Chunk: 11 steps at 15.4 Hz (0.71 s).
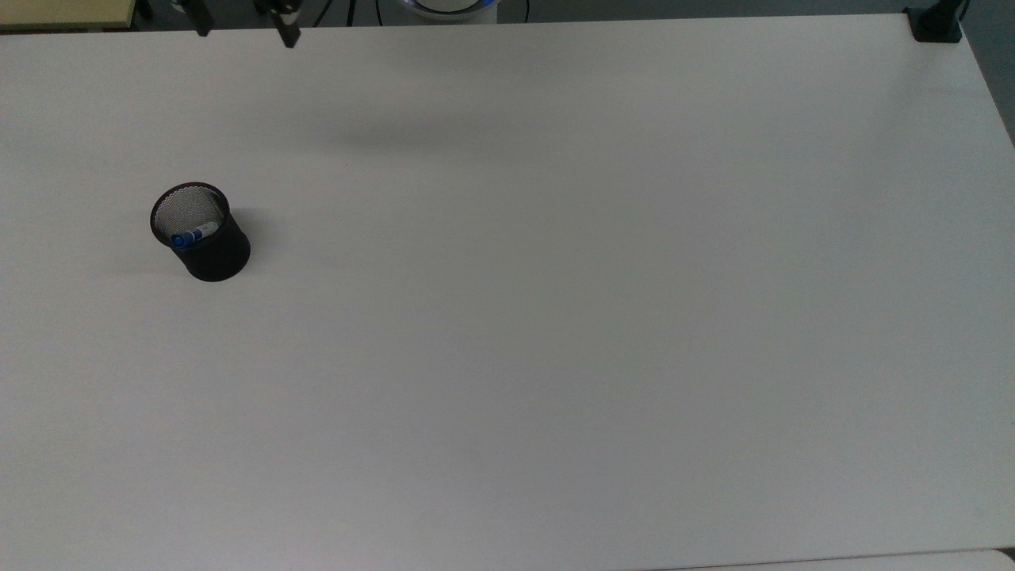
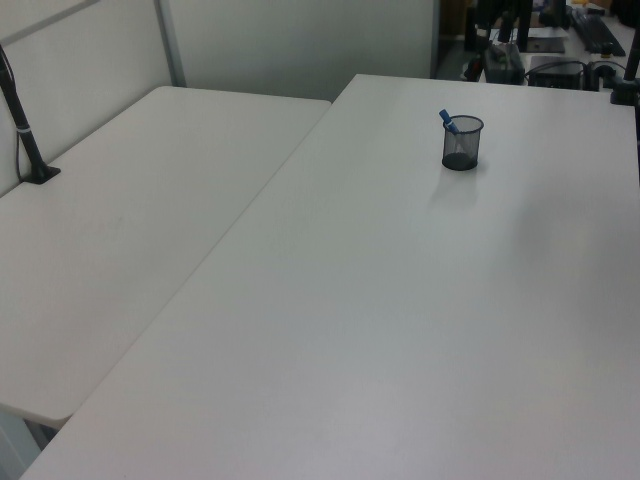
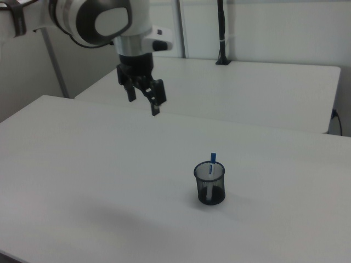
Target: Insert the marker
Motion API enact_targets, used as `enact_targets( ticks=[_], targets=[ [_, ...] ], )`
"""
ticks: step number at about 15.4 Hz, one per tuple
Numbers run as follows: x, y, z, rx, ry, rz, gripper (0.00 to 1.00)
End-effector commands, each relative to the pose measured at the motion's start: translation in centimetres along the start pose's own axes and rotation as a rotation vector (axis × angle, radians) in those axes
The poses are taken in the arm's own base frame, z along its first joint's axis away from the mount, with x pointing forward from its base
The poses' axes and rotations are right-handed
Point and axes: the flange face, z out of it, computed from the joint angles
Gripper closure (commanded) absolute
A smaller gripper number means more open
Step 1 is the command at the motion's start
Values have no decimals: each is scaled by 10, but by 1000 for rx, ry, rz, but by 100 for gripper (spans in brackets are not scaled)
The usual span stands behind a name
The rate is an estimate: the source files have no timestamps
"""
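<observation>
Your marker (image 3: 211, 164) stands in the mesh cup (image 3: 209, 184), its lower barrel veiled by mesh. Your gripper (image 3: 143, 99) hangs wide open, empty, up left in the right view.

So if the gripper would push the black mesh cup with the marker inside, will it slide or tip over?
Probably it slides: the mesh cup looks light and the white table smooth. A push near its rim might tip it, since the marker leans against one side and sticks out above the rim. The gripper hangs open, well away.
</observation>
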Motion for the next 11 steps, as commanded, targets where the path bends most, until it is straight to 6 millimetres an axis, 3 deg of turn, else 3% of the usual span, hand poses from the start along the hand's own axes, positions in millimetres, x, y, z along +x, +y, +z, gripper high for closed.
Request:
enact_targets(
  ticks=[1,4,7,11],
  targets=[
    [-9,-55,1,3,-20,-50,0],
    [-10,-73,4,-74,-5,-118,0],
    [-4,-73,9,-116,7,-201,0],
    [-5,-74,9,-114,5,-181,0]
  ],
)
